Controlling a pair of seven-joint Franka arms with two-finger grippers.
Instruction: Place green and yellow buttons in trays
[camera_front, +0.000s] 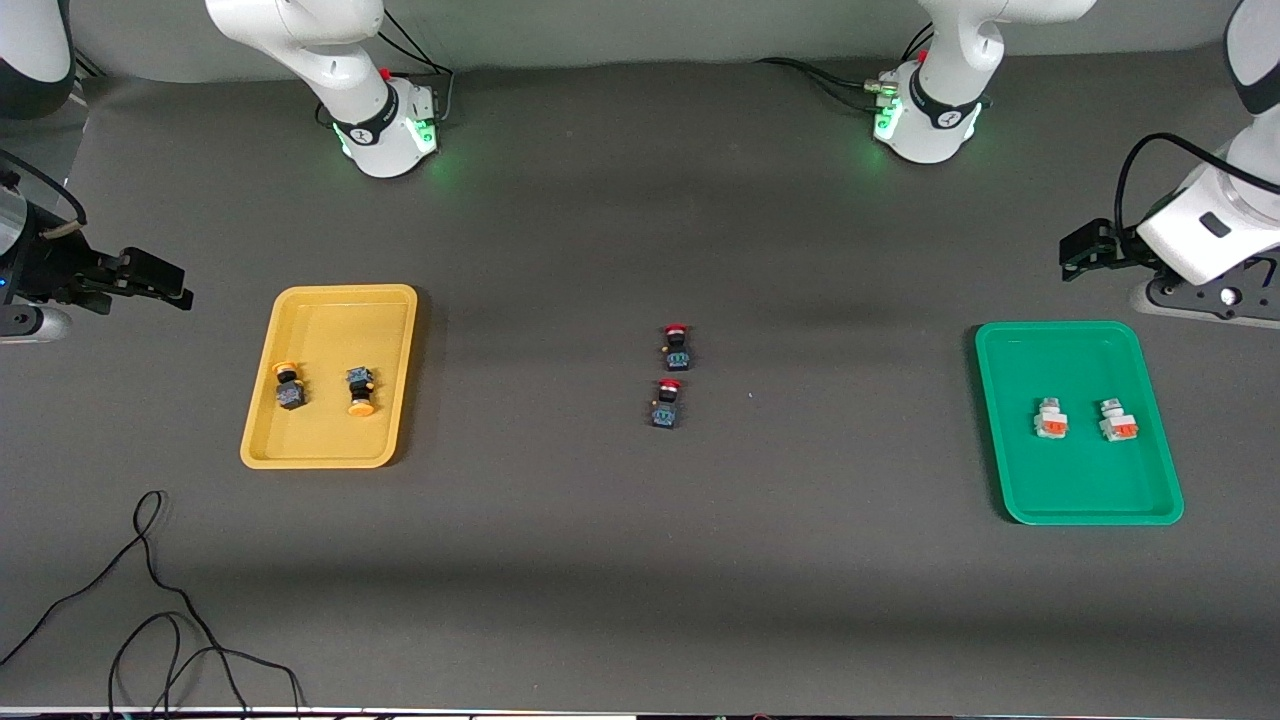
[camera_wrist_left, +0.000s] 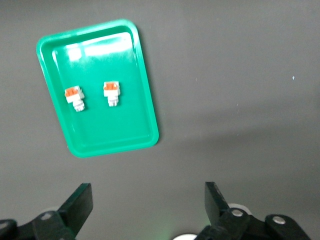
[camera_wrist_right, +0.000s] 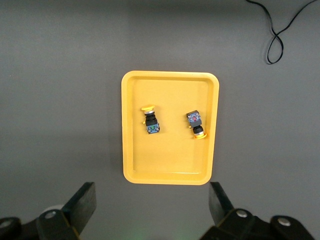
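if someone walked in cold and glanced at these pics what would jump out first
Probably the two bright trays on the dark table: the yellow tray toward the right arm's end, holding two yellow-capped buttons, and the green tray toward the left arm's end, holding two white buttons. Between them, two red-capped buttons sit alone on the table, one nearer the front camera. The left gripper and right gripper wait open, up in the air at the table's ends.

Lighting is even and moderate from overhead. My bench (camera_front: 640, 560) shows soft, broad shadow bands across the upper and lower frame. White glare marks the green tray (camera_wrist_left: 145, 100) floor at upper left of my left wrist view. Focus is sharp throughout.
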